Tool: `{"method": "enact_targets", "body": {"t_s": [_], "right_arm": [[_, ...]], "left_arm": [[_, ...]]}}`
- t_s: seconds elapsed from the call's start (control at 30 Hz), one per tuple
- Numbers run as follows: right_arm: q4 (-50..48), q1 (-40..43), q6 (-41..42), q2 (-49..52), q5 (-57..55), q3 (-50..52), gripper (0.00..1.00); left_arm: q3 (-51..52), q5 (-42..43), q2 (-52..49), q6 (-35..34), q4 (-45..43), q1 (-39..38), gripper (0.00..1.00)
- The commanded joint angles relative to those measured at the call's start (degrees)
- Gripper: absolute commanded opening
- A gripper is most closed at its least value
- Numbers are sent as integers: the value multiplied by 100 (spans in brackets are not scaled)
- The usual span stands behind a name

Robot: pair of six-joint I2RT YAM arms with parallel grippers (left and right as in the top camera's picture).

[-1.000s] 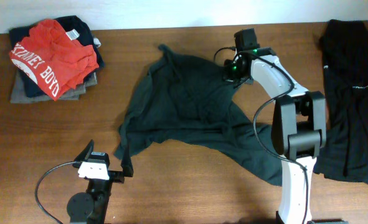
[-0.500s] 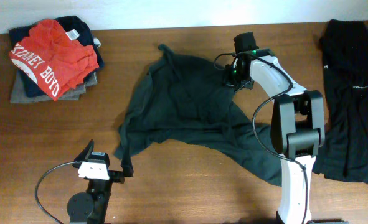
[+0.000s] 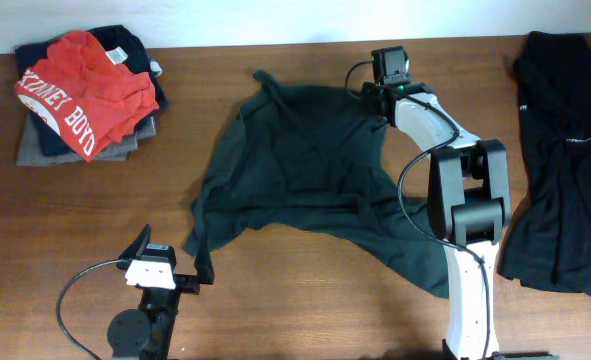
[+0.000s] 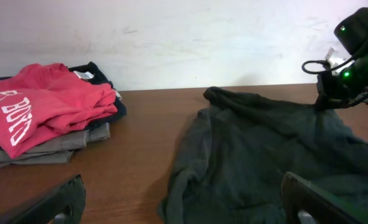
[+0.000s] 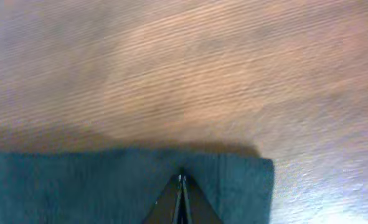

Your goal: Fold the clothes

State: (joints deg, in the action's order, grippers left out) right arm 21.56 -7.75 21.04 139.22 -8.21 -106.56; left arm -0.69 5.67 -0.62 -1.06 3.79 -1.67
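A large dark grey-green T-shirt [image 3: 305, 165] lies spread and rumpled at the table's middle. My right gripper [image 3: 383, 96] is at the shirt's far right corner, shut on a fold of its cloth [image 5: 109, 186]. In the right wrist view the fingertips [image 5: 182, 182] meet on the fabric near its edge. A black garment [image 3: 560, 150] lies in a long heap at the right. My left gripper [image 3: 173, 256] rests near the front left, open and empty. In the left wrist view [image 4: 180, 186] it faces the shirt's near hem [image 4: 246, 162].
A stack of folded clothes with a red lettered shirt on top [image 3: 85, 85] sits at the far left corner, also in the left wrist view [image 4: 40, 112]. Bare wooden table [image 3: 305, 310] lies in front of the shirt. A white wall runs along the far edge.
My right gripper has moved toward the table's far edge, carrying the shirt's corner with it. The left arm has not moved.
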Motion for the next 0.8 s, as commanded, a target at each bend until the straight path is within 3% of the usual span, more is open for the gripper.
{"method": "enact_targets", "body": {"t_s": [0.0,0.2,0.33,0.47,0.57,0.7,0.73,0.77], "right_arm": [[-166,525,26,269,-422,39,7],[962,977,22,149,-146,-1276,5],[1843,964,-358,127,-142,-2699,31],[3158,835,-455,127,42,-4059,35],[4686,656,-455,127,726,-4911,34],[5967,376,-452,166,992,-4811,33],[6148,321,-450,175,992,-4688,23],[6266,278,-448,175,994,-4540,19]], "left_arm": [[17,59,26,72,17,35,99],[17,57,26,72,20,35,99],[17,59,26,72,17,35,99],[17,59,26,72,20,35,99],[17,59,26,72,20,35,99],[17,59,26,72,20,35,99],[17,59,26,72,20,35,99],[17,59,26,72,17,35,99]]}}
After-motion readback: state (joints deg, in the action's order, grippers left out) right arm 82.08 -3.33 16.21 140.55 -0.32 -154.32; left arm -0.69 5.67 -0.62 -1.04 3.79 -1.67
